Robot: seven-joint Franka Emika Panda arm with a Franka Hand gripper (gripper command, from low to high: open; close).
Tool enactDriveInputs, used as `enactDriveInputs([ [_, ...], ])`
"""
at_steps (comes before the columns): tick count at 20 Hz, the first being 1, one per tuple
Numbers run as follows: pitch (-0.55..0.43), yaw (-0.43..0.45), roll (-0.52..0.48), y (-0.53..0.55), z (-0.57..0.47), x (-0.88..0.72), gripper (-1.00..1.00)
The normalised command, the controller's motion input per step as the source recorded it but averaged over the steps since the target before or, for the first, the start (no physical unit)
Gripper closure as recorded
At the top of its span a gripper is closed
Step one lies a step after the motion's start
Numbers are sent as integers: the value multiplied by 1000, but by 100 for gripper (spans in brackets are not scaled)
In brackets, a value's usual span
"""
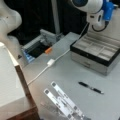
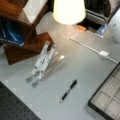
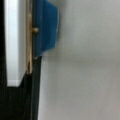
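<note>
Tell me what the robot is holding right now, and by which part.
That cannot be told: the gripper does not show. Only the arm shows, above the divided box. The pen lies alone on the table.

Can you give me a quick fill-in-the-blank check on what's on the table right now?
1. The black pen lies on the grey ____, touching nothing else.
2. The divided tray box stands with its top ____, its compartments showing.
3. A white cable runs across the table, passing an ____ object near the far edge.
4. The folding metal stand rests beside the ____ shelf.

Missing words: table; open; orange; wooden
</note>
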Motion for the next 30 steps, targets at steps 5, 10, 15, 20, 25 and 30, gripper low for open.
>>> enactDriveInputs([
  [5,88,-103,-44,-207,48,-201,-100],
  [10,96,-13,-190,-353,6,-269,-100],
  [15,93,80,-275,-397,17,-275,-100],
  [20,106,82,-278,-445,52,-262,-100],
  [25,86,25,-309,-394,-29,-248,-100],
  [30,64,-82,-406,-291,-84,-255,-100],
])
